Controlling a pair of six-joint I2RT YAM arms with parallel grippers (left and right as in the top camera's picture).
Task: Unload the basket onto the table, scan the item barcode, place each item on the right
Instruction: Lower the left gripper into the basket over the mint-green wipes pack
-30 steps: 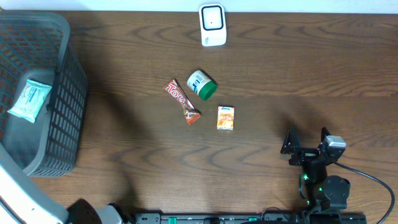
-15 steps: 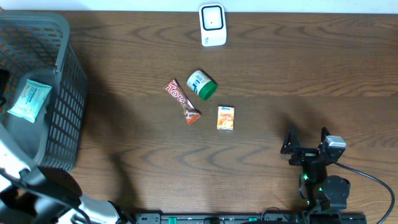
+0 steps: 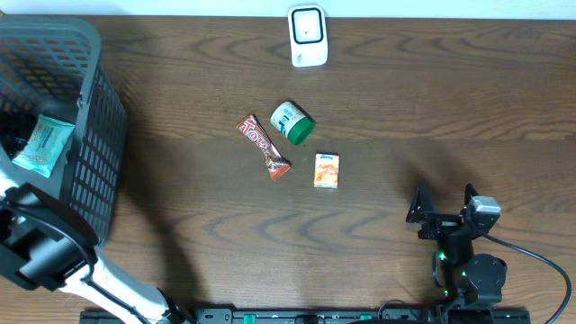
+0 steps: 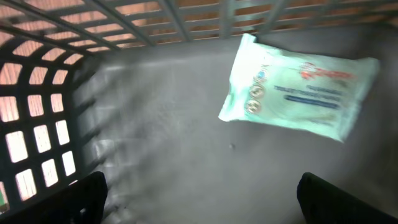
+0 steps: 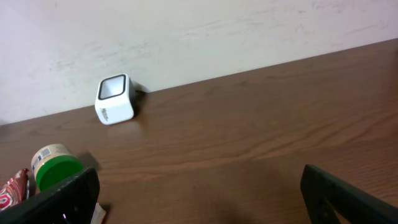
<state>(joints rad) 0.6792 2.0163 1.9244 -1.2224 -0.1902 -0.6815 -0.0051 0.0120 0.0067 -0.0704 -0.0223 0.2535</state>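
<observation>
Overhead view: a dark wooden tabletop (image 3: 450, 108) carries a grey slatted basket (image 3: 94, 135) at its left edge. A pale green packet of wipes (image 3: 41, 146) lies flat on the basket floor. At the far edge of the tabletop, near the middle, stands a small white scanner (image 3: 307, 36), well apart from the basket. Toward the middle lie three more things close together: a red-brown candy bar (image 3: 264, 147), a jar (image 3: 292, 123) on its side with a green lid, and a small orange box (image 3: 327, 170) lying flat. The jar is just beside the upper end of the candy bar; whether they touch cannot be told. The box sits apart from both.

The left arm (image 3: 40, 261) reaches in from the near left corner, beside the basket. In the left wrist view, the left hand (image 4: 199, 205) is inside the basket with its fingers spread wide, one at each lower corner of the picture. It holds nothing. The packet lies ahead of it, tilted and somewhat blurred, and clear of both fingers.

The right hand (image 3: 444, 207) sits at the near right of the tabletop, fingers also spread wide and empty. It faces the scanner and the jar across bare wood.
</observation>
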